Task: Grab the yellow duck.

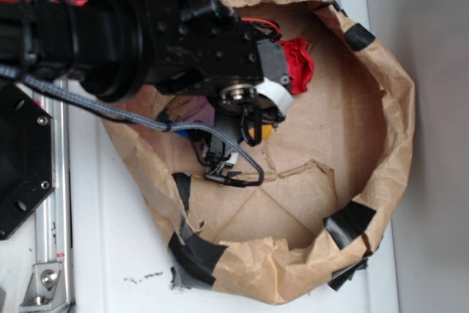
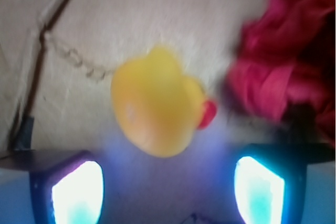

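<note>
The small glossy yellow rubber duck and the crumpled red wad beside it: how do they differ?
The small glossy yellow rubber duck is smooth and rounded; the crumpled red wad is full of folds. The duck is yellow with a red-orange beak; the wad is red all over. In the wrist view the duck looks smaller than the wad. The duck sits centred ahead of the gripper; the wad lies off to the side. Both rest on brown paper.

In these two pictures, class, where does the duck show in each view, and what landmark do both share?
Exterior: the duck peeks out as a yellow sliver under the gripper, mid-frame.
Wrist: the duck sits centre, just above the fingers.
Shared landmark: the red wad.
</note>
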Robot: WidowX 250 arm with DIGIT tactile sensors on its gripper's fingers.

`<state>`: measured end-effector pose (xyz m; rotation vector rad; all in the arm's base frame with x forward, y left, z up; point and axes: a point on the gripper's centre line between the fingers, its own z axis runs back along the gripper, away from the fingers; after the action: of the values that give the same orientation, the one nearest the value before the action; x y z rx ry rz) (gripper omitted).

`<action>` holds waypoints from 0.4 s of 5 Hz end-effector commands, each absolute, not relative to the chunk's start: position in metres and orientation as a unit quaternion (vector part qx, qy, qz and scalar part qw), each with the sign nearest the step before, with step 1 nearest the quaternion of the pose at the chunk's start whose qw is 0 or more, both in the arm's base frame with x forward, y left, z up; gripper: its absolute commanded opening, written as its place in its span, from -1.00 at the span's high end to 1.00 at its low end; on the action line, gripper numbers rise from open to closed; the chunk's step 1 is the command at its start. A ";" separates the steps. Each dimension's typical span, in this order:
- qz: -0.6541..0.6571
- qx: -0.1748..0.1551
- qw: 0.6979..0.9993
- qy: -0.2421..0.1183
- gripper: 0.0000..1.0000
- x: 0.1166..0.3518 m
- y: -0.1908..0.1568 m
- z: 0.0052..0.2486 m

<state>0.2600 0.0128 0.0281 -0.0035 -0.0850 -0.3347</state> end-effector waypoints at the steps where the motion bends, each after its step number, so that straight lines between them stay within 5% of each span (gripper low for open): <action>1: -0.168 0.016 0.981 -0.091 -1.00 0.272 0.017 0.064; 2: -0.161 0.013 0.982 -0.101 -1.00 0.271 0.020 0.073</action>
<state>0.2597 0.0140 0.0522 0.0027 -0.1296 -0.3255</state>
